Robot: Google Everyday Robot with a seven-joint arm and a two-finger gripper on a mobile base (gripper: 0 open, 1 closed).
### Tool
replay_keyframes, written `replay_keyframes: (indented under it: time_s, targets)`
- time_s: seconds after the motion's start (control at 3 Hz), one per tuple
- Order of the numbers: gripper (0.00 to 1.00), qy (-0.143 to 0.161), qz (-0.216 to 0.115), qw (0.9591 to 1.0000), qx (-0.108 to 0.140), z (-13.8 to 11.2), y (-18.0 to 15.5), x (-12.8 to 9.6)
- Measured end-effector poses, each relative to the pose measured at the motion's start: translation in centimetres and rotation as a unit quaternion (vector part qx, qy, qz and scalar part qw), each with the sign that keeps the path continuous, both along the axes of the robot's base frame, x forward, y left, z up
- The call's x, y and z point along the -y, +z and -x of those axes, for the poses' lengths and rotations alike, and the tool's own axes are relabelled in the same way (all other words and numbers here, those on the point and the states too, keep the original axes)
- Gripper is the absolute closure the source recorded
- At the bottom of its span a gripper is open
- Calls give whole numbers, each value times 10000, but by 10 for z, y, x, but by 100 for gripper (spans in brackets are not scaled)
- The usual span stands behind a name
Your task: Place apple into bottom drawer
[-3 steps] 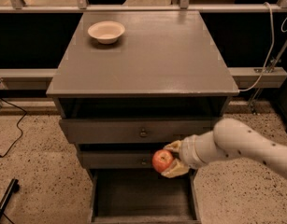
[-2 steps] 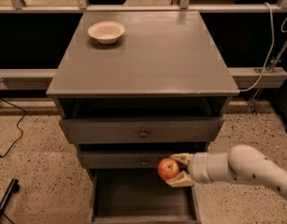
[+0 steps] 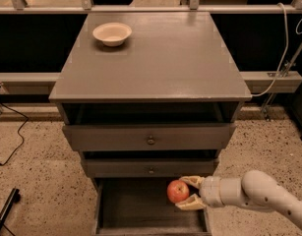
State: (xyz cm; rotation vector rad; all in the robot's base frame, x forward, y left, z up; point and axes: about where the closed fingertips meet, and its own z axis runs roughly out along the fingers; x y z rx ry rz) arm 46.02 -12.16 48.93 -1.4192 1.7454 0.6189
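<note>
The red-orange apple [image 3: 177,191] sits between the two tan fingers [image 3: 191,181] of my gripper [image 3: 185,192], which is shut on it. The white arm reaches in from the lower right. The apple hangs over the right part of the open bottom drawer [image 3: 135,208], a wide tray with a dark floor, pulled out below the two knobbed drawers. The apple is above the drawer floor, not resting on it.
A grey cabinet [image 3: 155,58] stands in the middle with a white bowl [image 3: 112,33] at its back left top. The two upper drawers [image 3: 150,140] stick out slightly. Cables lie on the speckled floor at left [image 3: 8,132]; a rail runs behind.
My gripper has carried the apple down from in front of the middle drawer to over the open bottom drawer, and the arm has lowered toward the bottom right.
</note>
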Motion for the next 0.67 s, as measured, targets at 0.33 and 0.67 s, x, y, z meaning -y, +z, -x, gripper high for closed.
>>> replay_keyframes:
  time_s: [0.33, 0.67]
  targets:
    - [100, 15, 47, 9999, -112, -1, -13, -3]
    - [100, -23, 136, 9993, -350, -11, -92, -7]
